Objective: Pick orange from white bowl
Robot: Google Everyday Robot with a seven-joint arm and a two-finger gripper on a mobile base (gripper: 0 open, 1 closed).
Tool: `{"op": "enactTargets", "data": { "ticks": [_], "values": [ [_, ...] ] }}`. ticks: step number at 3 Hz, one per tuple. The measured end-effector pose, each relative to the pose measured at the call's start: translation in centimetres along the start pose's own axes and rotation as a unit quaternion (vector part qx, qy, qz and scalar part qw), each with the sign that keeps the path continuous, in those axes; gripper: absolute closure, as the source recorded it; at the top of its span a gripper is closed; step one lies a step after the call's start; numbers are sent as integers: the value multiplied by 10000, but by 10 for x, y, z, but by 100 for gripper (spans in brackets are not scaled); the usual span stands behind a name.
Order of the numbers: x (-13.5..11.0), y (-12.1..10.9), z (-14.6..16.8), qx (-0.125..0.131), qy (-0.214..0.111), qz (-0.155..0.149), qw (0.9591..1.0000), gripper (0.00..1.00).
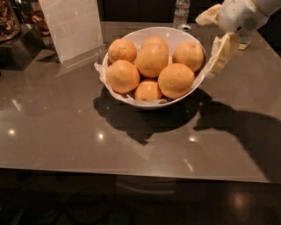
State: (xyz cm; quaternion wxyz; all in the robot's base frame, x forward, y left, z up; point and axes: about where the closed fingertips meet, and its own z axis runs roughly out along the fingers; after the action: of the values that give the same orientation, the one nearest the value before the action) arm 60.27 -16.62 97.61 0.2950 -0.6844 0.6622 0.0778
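Note:
The white bowl (186, 90) stands at the back middle of the grey table, lined with crumpled white paper. Several pale oranges are piled in it; one orange (189, 55) lies at the bowl's right side, another orange (175, 80) at the front right. My gripper (210, 42) comes in from the upper right and is just outside the bowl's right rim, level with it. Its cream fingers are spread open, one finger (208, 16) pointing left over the rim, the other finger (222, 53) hanging down beside the bowl. It holds nothing.
A clear sign holder (72, 26) stands behind the bowl on the left. A dark stand (17, 48) with a jar (8, 19) is at the far left. A water bottle (181, 9) stands behind the bowl. The table's front edge (131, 173) runs across below.

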Motion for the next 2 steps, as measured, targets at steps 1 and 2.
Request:
{"op": "enactTargets", "data": {
  "ticks": [1,2],
  "values": [
    [1,0,2,-7,-5,7,10000,19],
    [1,0,2,-7,-5,6,10000,26]
  ]
}}
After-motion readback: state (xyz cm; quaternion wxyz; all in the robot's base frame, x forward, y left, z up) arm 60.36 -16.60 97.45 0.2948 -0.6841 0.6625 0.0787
